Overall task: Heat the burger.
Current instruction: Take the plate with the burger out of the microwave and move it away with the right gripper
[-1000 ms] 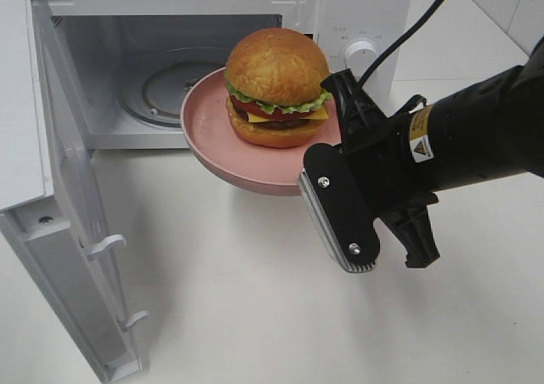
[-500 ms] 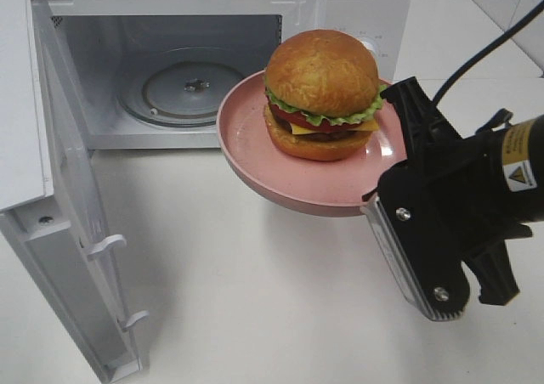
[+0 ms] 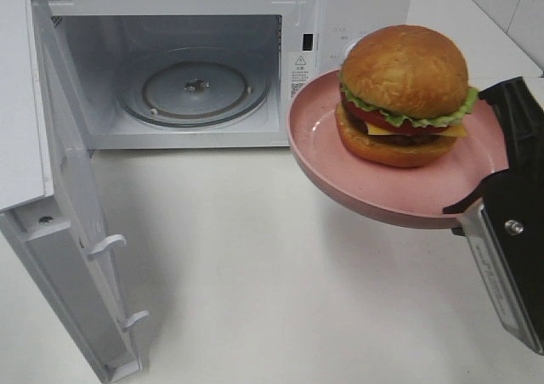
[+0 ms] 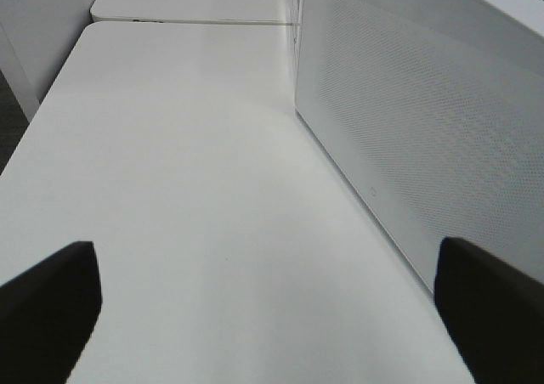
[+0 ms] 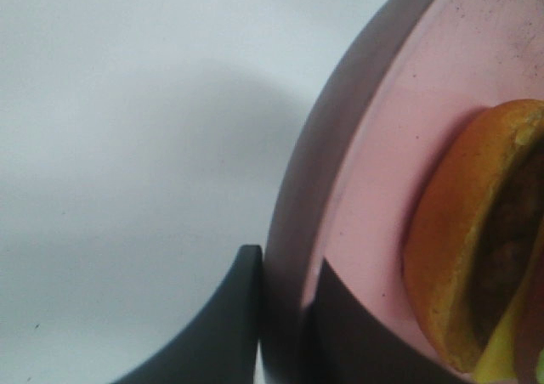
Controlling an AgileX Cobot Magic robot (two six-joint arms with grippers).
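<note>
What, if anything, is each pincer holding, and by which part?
The right pincer grips the pink plate by its rim, one finger on each side, with the burger riding on it. The left pincer is open and holds nothing.

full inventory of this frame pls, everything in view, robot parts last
microwave: 1, white, back of table, cavity empty
microwave door: 1, white, swung open at left
glass turntable: 1, clear, on cavity floor
table: 1, white, under everything
pink plate: 1, pink, held in the air right of the cavity
burger: 1, golden-brown bun, green lettuce, yellow cheese, on the plate
right gripper: 1, black, shut on the plate rim
left gripper: 1, black, open, above the table beside the door
</note>
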